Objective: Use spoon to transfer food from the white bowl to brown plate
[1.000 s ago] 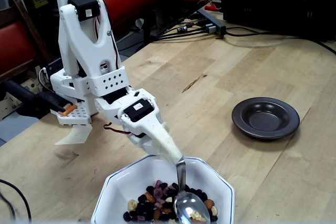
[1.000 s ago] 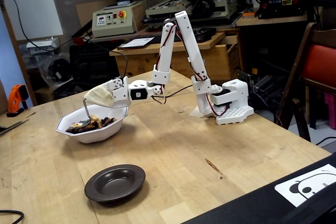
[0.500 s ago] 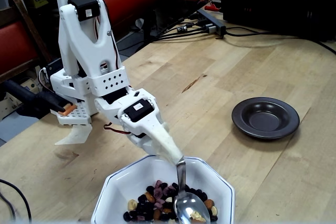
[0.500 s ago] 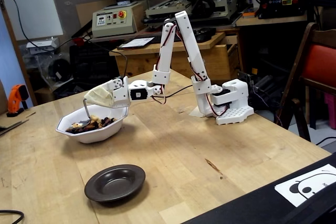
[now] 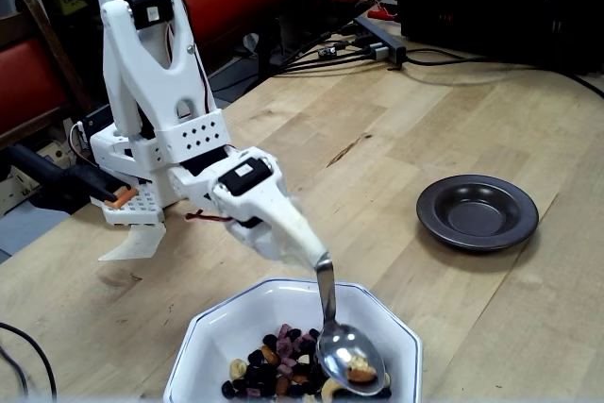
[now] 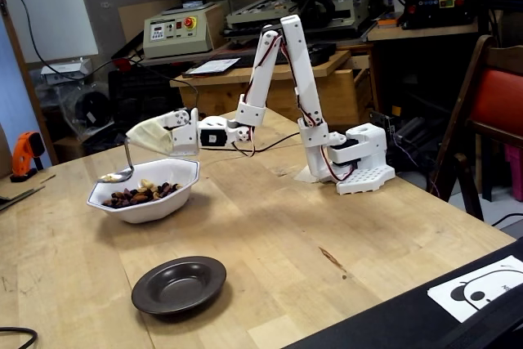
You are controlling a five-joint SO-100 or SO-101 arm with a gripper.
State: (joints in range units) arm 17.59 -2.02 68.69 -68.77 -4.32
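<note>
In a fixed view, pincer (image 5: 316,260) pinches the spoon (image 5: 347,354) by its metal handle; spoon hangs below it over the white bowl (image 5: 219,329), a few bits of food (image 5: 274,365) in it. Brown plate (image 5: 478,211) well right of pincer on bench (image 5: 396,139).

In a fixed view, spoon (image 6: 115,176) just below pincer (image 6: 131,140), above white bowl (image 6: 167,202); brown plate (image 6: 180,284) well below, nearer camera.

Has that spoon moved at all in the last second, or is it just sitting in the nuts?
Yes. The spoon has risen: earlier its bowl lay down in the food, and now it hangs above the white bowl rim, carrying a few pieces.
</note>
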